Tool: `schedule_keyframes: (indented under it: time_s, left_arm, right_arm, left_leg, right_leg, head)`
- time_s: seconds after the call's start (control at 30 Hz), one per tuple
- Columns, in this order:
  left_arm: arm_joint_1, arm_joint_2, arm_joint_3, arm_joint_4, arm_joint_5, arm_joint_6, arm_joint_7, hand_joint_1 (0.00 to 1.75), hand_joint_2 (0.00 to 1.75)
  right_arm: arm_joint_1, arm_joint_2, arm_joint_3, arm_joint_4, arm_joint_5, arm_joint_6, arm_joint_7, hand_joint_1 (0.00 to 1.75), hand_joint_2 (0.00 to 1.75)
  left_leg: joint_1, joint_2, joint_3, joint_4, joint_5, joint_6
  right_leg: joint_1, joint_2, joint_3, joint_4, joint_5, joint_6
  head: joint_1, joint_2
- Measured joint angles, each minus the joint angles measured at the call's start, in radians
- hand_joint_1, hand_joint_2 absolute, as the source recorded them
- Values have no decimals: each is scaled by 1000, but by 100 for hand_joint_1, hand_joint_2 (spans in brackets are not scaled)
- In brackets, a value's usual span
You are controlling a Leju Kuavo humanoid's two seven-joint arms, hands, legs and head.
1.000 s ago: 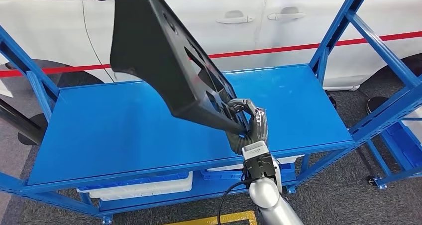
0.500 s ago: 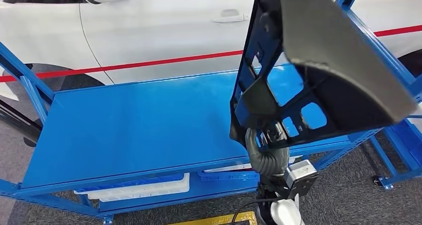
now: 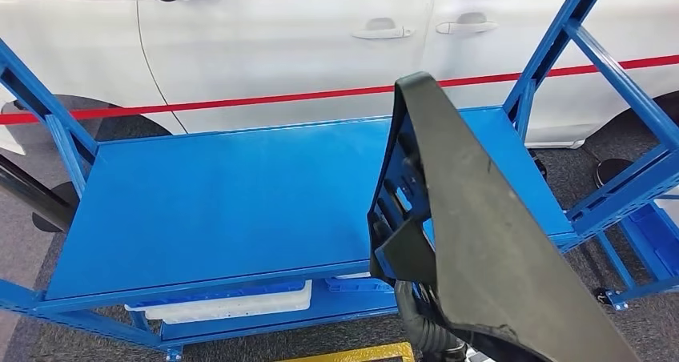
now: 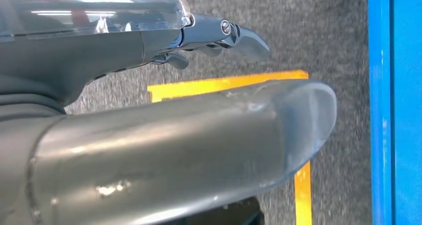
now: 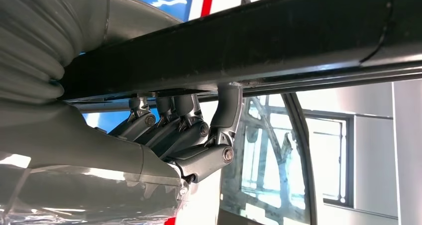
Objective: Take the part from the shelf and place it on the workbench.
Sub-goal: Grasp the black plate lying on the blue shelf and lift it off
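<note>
The part point(image 3: 480, 242) is a long black panel with cut-outs, lifted off the blue shelf point(image 3: 224, 202). It hangs in front of the shelf's right half, its broad face slanting toward the bottom right of the head view. My right hand point(image 3: 423, 323) holds it from below, and just its grey ribbed cover shows under the panel. In the right wrist view my right hand point(image 5: 164, 135) has its fingers point(image 5: 226, 110) hooked over the edge of the part point(image 5: 278, 41). My left hand point(image 4: 164, 135) hangs over the floor holding nothing, its fingers point(image 4: 239, 33) stretched out.
A white car point(image 3: 320, 42) with a red tape in front of it stands right behind the shelf. Blue uprights point(image 3: 560, 34) frame the shelf on the right. White bins point(image 3: 232, 304) sit on the lower level. Yellow tape point(image 3: 352, 352) marks the grey floor, and the shelf edge point(image 4: 393, 105) lies beside my left hand.
The part has swung from leaning left to the right side, then dropped lower and turned its broad face toward the camera, hiding the right hand. The view shifted slightly.
</note>
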Motion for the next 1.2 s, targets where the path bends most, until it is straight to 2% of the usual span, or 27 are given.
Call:
schedule_keyframes:
  time_s: [0.03,0.07,0.1,0.13,0.2,0.23,0.33,0.37,0.4,0.43,0.5,0.53,0.57,0.6,0.7,0.73,0.77,0.83,0.87,0.9,0.93,1.0,1.03,1.07,1.1,1.13,1.2]
  left_arm:
    - [0,0,3,0,0,-1,1,0,0]
    - [0,0,5,0,0,-1,3,0,0]
    - [0,-1,8,0,0,-2,4,0,0]
    - [1,-2,10,0,-3,-2,6,0,0]
    - [0,-4,12,0,-9,-2,7,0,0]
    - [0,-5,12,0,-13,-3,8,0,0]
    - [0,-5,16,0,-23,-3,9,0,0]
    - [0,-5,17,0,-26,-3,9,0,0]
    - [1,-5,18,0,-29,-3,10,0,0]
    - [1,-5,20,0,-30,-4,10,0,0]
    - [1,-5,21,0,-33,-7,12,0,0]
    - [1,-5,22,0,-33,-8,13,0,0]
    - [1,-5,22,0,-33,-9,14,0,0]
    - [1,-5,23,0,-34,-10,14,0,0]
    - [-4,-4,24,0,-36,-10,15,0,0]
    - [-5,-4,25,0,-38,-11,16,0,0]
    - [-7,-4,26,0,-40,-11,17,0,0]
    - [-5,-4,28,0,-44,-12,18,0,0]
    - [-4,-3,29,0,-45,-12,19,0,0]
    - [-4,-3,30,0,-46,-12,20,0,0]
    - [-4,-3,31,0,-47,-12,20,0,0]
    - [-5,-2,35,0,-50,-12,21,0,0]
    - [-5,-2,38,0,-51,-12,21,0,0]
    - [-5,-2,40,0,-53,-12,21,0,0]
    - [-5,-2,42,0,-53,-12,22,0,0]
    - [-5,-2,43,0,-53,-12,22,0,0]
    - [-5,-2,44,0,-55,-12,23,0,0]
  right_arm:
    - [9,0,-2,0,-1,6,-6,175,175]
    - [17,0,-4,0,-1,9,-9,175,175]
    - [22,0,-5,0,1,11,-13,175,175]
    - [26,0,-6,0,5,13,-15,175,175]
    - [31,0,-7,-1,20,17,-23,175,175]
    - [35,0,-7,-1,28,20,-28,175,175]
    - [45,2,-7,-2,42,25,-40,175,175]
    - [48,3,-7,-2,43,25,-44,175,175]
    - [49,5,-7,-2,44,25,-46,175,175]
    - [50,7,-7,-2,44,26,-48,175,175]
    - [53,10,-7,-2,43,26,-49,175,175]
    - [54,10,-7,-2,43,26,-49,175,175]
    - [55,10,-7,-2,43,26,-49,175,175]
    - [57,11,-7,-2,43,26,-49,175,175]
    - [59,12,-6,-2,43,26,-49,175,175]
    - [60,12,-6,-2,43,26,-49,175,175]
    - [60,13,-6,-2,42,27,-49,175,175]
    - [62,14,-5,-2,42,27,-49,175,175]
    - [63,14,-5,-2,42,27,-49,175,175]
    - [64,14,-5,-2,42,27,-49,175,175]
    - [66,14,-5,-2,42,26,-49,175,175]
    - [67,14,-5,-2,42,25,-49,175,175]
    - [68,14,-5,-2,42,25,-49,175,175]
    - [68,14,-5,-2,43,24,-49,175,175]
    - [69,14,-5,-2,43,24,-49,175,175]
    - [69,14,-5,-2,44,24,-50,175,175]
    - [69,14,-4,-2,47,24,-50,175,175]
  left_leg:
    - [-1,0,-3,2,0,0]
    - [-1,1,-6,4,1,0]
    - [-1,1,-7,6,1,0]
    - [-1,0,-8,8,2,-1]
    - [-4,-1,-10,12,4,-8]
    - [-5,-2,-11,14,6,-13]
    - [-4,-3,-16,16,11,-31]
    - [-4,-3,-21,25,-1,-37]
    - [-2,-3,-31,51,-28,-41]
    - [-1,-3,-48,99,-69,-46]
    - [1,-2,-87,228,-156,-52]
    - [1,-2,-96,276,-182,-54]
    - [1,-2,-87,289,-188,-55]
    - [1,-2,-57,260,-175,-54]
    - [-2,-3,83,46,-114,-43]
    - [-5,-3,107,4,-105,-38]
    - [-8,-4,113,-13,-101,-32]
    - [-10,-3,106,-13,-83,-19]
    - [-9,-1,100,-16,-72,-13]
    - [-6,1,91,-19,-60,-5]
    - [-3,4,79,-21,-47,1]
    - [-4,7,52,-20,-27,8]
    - [-4,9,39,-19,-17,8]
    - [-4,9,25,-17,-7,7]
    - [-4,10,10,-14,2,5]
    - [-4,10,-4,-10,10,2]
    - [-5,10,-28,2,22,-6]
  right_leg:
    - [-1,0,-17,40,-12,2]
    - [-2,0,-15,43,-3,2]
    - [-2,0,8,6,23,1]
    - [-3,-1,48,-63,57,-1]
    - [0,0,117,-191,103,-8]
    - [2,0,131,-223,112,-11]
    - [5,0,125,-231,126,-27]
    - [3,-1,121,-234,133,-35]
    - [1,-3,115,-237,141,-43]
    - [0,-5,106,-238,149,-49]
    - [1,-7,84,-235,163,-55]
    - [2,-7,71,-233,170,-55]
    - [3,-8,59,-229,177,-54]
    - [3,-8,48,-226,183,-52]
    - [4,-8,24,-216,202,-40]
    - [5,-8,21,-215,208,-34]
    - [4,-9,20,-215,215,-28]
    - [3,-8,19,-220,229,-15]
    - [1,-6,15,-218,223,-9]
    - [1,-4,7,-202,199,-5]
    - [-1,-2,-7,-166,158,-1]
    - [-3,-1,-40,-47,57,6]
    - [-4,-1,-50,13,27,9]
    - [-4,-1,-49,49,21,11]
    - [-5,-2,-31,52,36,12]
    - [-5,-2,5,19,62,12]
    - [-5,-1,113,-117,93,7]
  head:
    - [0,0]
    - [0,0]
    - [0,0]
    - [0,0]
    - [-1,0]
    - [-1,0]
    - [-1,0]
    - [-2,0]
    - [-3,0]
    - [-5,0]
    - [-8,0]
    - [-8,0]
    - [-8,0]
    - [-8,0]
    - [-8,0]
    - [-7,0]
    - [-6,0]
    - [-4,0]
    - [-4,0]
    - [-2,0]
    - [0,0]
    - [3,0]
    - [4,0]
    - [4,0]
    - [4,0]
    - [4,0]
    - [5,0]
